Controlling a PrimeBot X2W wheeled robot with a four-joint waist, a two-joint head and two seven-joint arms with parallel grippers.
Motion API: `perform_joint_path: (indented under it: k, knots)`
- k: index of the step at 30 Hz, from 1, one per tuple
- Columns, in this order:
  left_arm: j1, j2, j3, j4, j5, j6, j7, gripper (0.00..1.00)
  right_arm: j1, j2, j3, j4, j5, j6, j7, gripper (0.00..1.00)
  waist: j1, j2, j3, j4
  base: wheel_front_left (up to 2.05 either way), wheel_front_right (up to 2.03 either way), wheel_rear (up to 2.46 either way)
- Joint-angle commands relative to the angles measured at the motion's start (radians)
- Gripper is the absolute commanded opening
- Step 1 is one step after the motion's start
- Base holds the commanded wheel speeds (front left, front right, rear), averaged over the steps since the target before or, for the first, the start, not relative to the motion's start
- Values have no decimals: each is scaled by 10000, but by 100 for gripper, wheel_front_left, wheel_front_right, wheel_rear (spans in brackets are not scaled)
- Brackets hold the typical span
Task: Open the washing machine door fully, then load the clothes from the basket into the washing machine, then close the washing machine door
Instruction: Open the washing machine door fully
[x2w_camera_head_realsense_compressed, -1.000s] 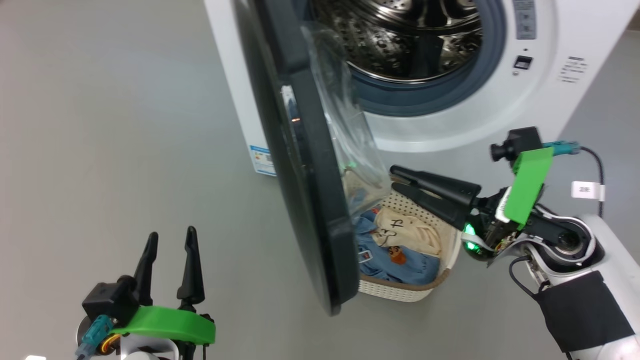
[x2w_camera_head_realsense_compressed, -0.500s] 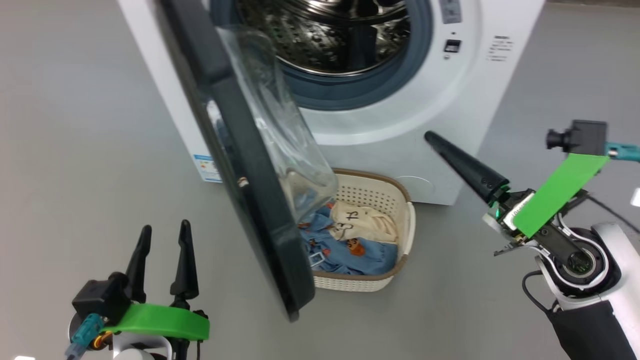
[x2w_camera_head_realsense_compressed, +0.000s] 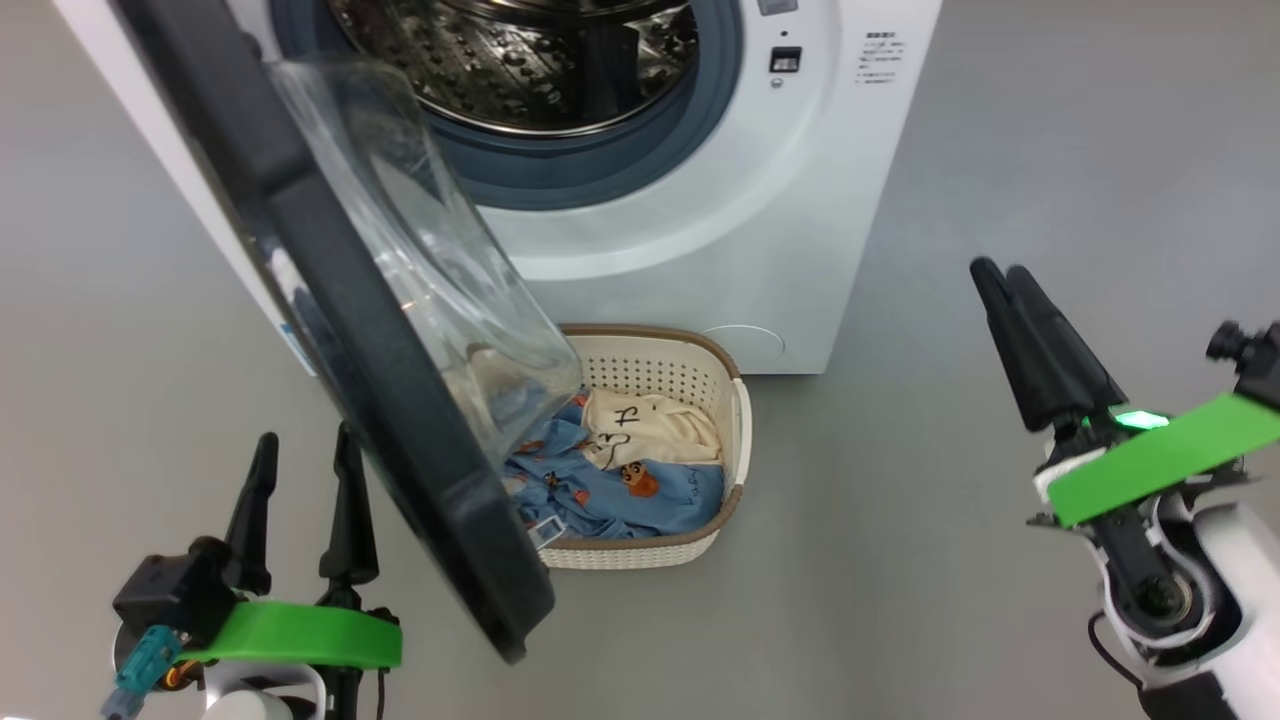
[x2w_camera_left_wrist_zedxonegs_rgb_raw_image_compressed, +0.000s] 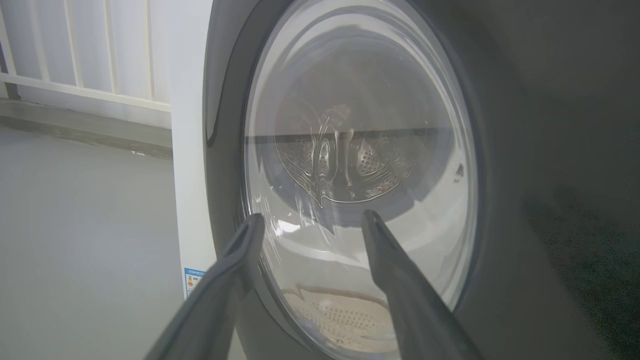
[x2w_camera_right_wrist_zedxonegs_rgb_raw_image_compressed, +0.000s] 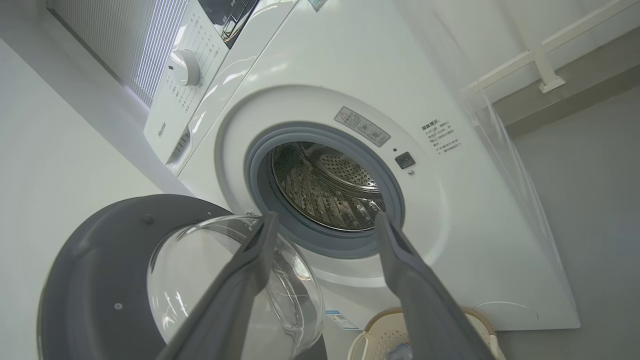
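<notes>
The white washing machine (x2w_camera_head_realsense_compressed: 760, 230) stands at the top with its steel drum (x2w_camera_head_realsense_compressed: 520, 60) exposed. The washing machine door (x2w_camera_head_realsense_compressed: 330, 300) hangs open, edge-on to me, its clear glass bowl (x2w_camera_head_realsense_compressed: 430, 260) bulging over the basket (x2w_camera_head_realsense_compressed: 735, 430). That cream basket sits on the floor against the machine front, holding the clothes: blue printed garments (x2w_camera_head_realsense_compressed: 600, 500) and a cream one (x2w_camera_head_realsense_compressed: 650, 425). My left gripper (x2w_camera_head_realsense_compressed: 305, 437) is open and empty, just left of the door's outer face (x2w_camera_left_wrist_zedxonegs_rgb_raw_image_compressed: 500, 150). To the right of the basket, my right gripper (x2w_camera_head_realsense_compressed: 998, 270) is raised, open and empty, and points at the drum mouth (x2w_camera_right_wrist_zedxonegs_rgb_raw_image_compressed: 325, 185).
Grey floor (x2w_camera_head_realsense_compressed: 1000, 120) lies open to the right of the machine and to the left of the door. A white railing and wall (x2w_camera_left_wrist_zedxonegs_rgb_raw_image_compressed: 75, 75) stand behind the machine. The control panel with its knob (x2w_camera_right_wrist_zedxonegs_rgb_raw_image_compressed: 184, 67) tops the machine front.
The head camera has swung, shifting the whole picture left. My right gripper has drawn back from above the basket to the right, clear of it. The left gripper has moved closer to the door.
</notes>
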Motion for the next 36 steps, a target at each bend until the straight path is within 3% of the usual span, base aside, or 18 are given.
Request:
perform_joint_path:
  k: [1, 5, 11, 19, 36]
  knots:
    - [25, 238, 339, -332, 86, 5, -65, 100, 105, -229, 275, -95, -421, 46, -432, 100, 0, 0, 35, -137, 0, 0, 0]
    - [100, 242, 275, -446, 88, 21, -65, 100, 289, -473, 637, 429, -1406, 46, -1460, 100, 0, 0, 78, -253, 0, 0, 0]
    - [135, 220, 216, -583, 37, 89, -65, 100, 562, -469, 768, 1066, -2508, 46, -2022, 100, 0, 0, 134, -380, 0, 0, 0]
    - [172, 192, 191, -657, 21, 139, -65, 100, 653, 17, 680, 1398, -3845, 46, -2137, 100, 0, 0, 153, -527, 0, 0, 0]
    - [340, 191, 188, -400, 64, 192, -65, 100, 996, 532, 154, 2236, -5253, 46, -2142, 100, 0, 0, -319, -581, 0, 0, 0]
